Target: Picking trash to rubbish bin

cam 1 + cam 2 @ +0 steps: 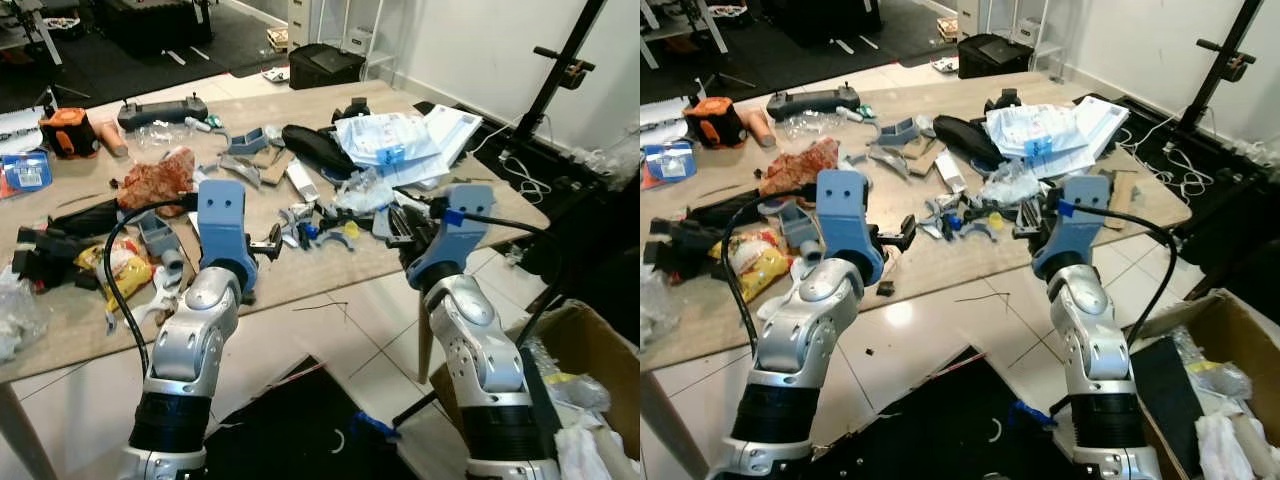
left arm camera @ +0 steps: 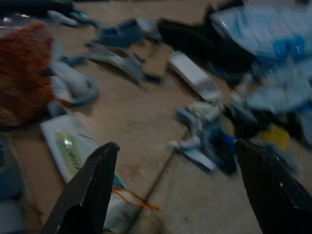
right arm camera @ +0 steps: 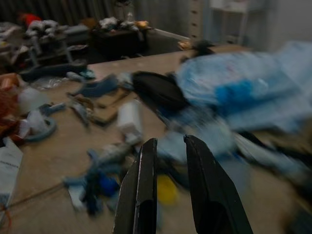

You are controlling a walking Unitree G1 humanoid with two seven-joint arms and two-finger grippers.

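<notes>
Trash lies scattered across the wooden table (image 1: 300, 275). A small heap of blue, white and yellow scraps (image 1: 322, 226) sits near the front edge, between my two grippers. My left gripper (image 1: 268, 243) hovers just left of that heap, its fingers (image 2: 90, 187) spread wide and open with nothing between them. To the right of the heap, my right gripper (image 1: 400, 226) is over the table edge; its fingers (image 3: 141, 190) stand a little apart, partly open and empty. A cardboard box (image 1: 590, 340) holding rubbish stands on the floor at the lower right.
Crumpled white and blue bags (image 1: 400, 140) pile up at the back right. A red-orange wad (image 1: 155, 180), a yellow wrapper (image 1: 115, 265) and a white tube (image 2: 73, 151) lie on the left. A black stand (image 1: 560, 70) and cables are beyond the table's right end.
</notes>
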